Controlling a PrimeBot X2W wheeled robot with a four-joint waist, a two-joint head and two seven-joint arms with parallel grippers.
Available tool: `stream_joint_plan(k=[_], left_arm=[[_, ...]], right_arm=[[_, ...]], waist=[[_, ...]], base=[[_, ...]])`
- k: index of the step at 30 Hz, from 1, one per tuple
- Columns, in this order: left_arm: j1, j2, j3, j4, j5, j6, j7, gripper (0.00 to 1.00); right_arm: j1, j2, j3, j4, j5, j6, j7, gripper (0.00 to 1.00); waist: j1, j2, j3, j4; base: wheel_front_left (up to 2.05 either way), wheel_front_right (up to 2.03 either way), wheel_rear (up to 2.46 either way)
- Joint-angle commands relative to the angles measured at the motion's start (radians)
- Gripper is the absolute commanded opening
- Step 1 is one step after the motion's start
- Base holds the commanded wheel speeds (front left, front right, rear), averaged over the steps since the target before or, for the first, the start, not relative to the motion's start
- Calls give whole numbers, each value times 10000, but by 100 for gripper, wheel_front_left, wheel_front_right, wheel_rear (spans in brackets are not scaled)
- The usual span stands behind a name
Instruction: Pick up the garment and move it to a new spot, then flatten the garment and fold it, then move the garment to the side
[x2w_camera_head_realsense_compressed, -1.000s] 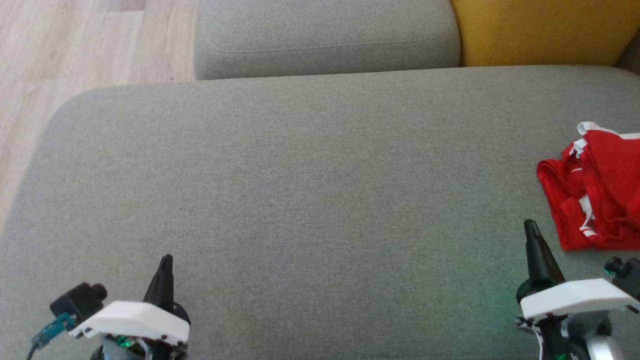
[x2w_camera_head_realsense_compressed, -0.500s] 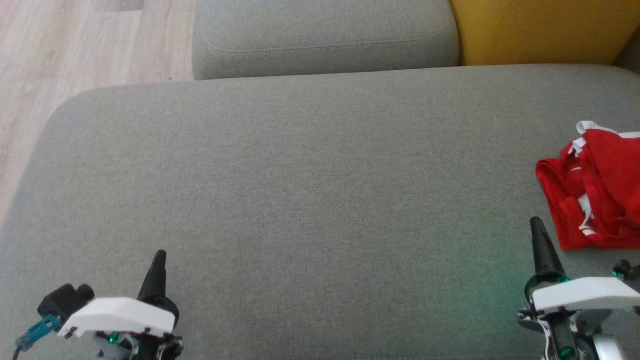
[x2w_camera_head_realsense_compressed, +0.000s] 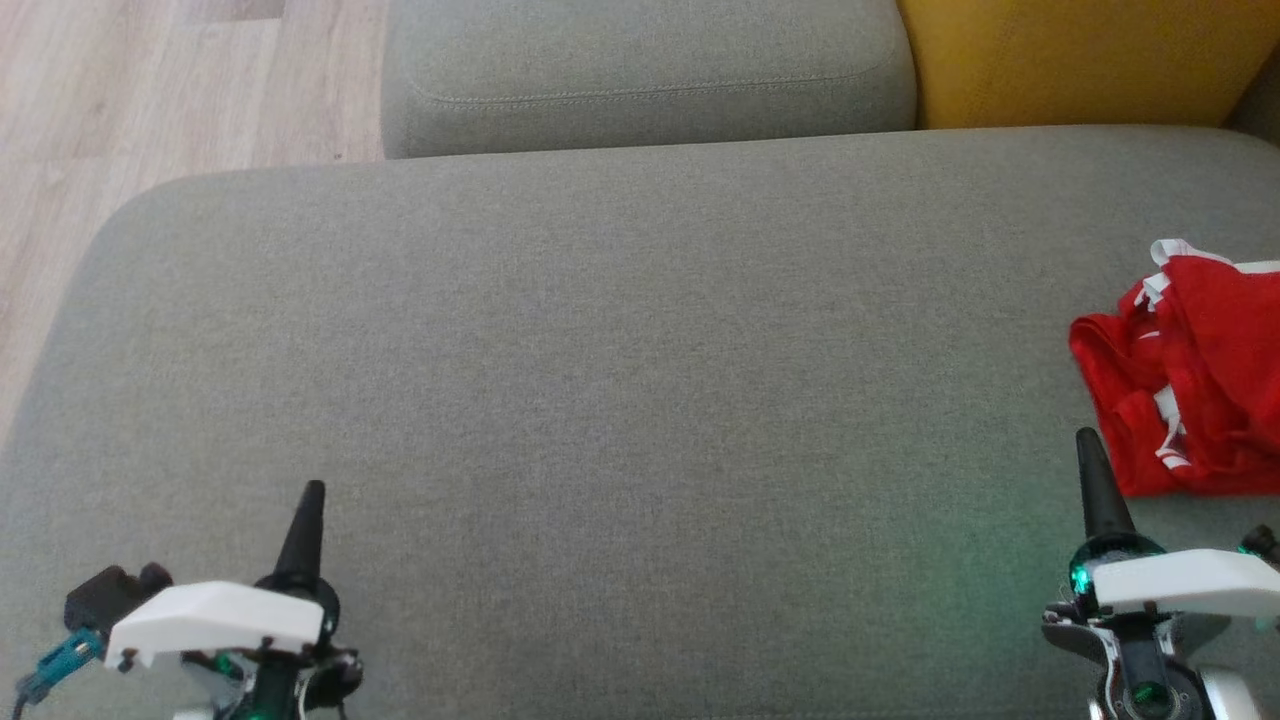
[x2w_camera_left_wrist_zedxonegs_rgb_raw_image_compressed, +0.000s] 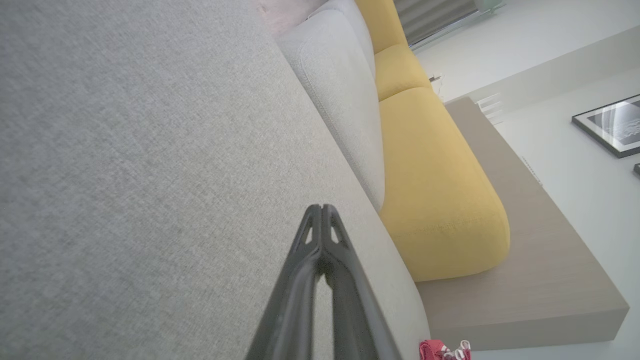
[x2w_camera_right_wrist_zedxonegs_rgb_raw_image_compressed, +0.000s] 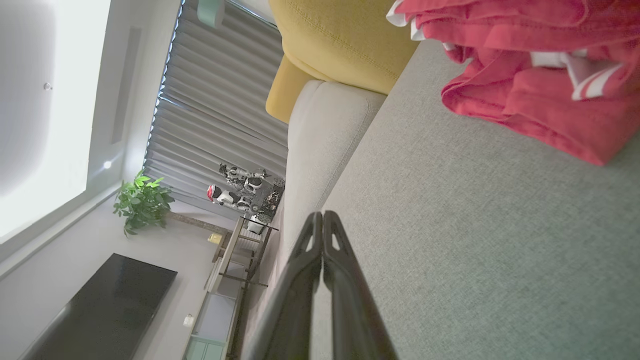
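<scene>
The garment (x2w_camera_head_realsense_compressed: 1190, 390) lies on the seat (x2w_camera_head_realsense_compressed: 600, 350) at its far right. Behind the seat stand two cushions (x2w_camera_head_realsense_compressed: 640, 70) side by side; the floor (x2w_camera_head_realsense_compressed: 150, 90) lies left

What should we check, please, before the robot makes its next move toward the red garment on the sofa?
1. Garment found: the red garment lies loosely folded at the right of the sofa seat: ok.
2. Readiness of right jaws: shut, tips together, empty; they need opening to grasp: not ok.
3. State of left jaws: shut on nothing, over the seat's left: ok.
4. Path from right jaws to garment: plain seat fabric between them: ok.
5. Room for a new spot: broad bare seat left of the garment: ok.
6. Garment's full extent: its right part runs off the head view's edge: cannot tell.
</scene>
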Motion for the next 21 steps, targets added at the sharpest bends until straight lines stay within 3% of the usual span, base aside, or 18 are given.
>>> stream_joint_plan(k=[1, 21], left_arm=[[-561, 75, 401, -280, -174, -87, 42, 0], [-872, -231, 1147, -63, -2236, -661, 583, 0]], right_arm=[[-512, -180, 108, -271, 240, -6, 68, 0], [-809, -181, -71, 81, 2600, -8, 158, 0]], waist=[[0, 0, 0, -1], [0, 0, 24, -47]], base=[[0, 0, 0], [0, 0, 0]])
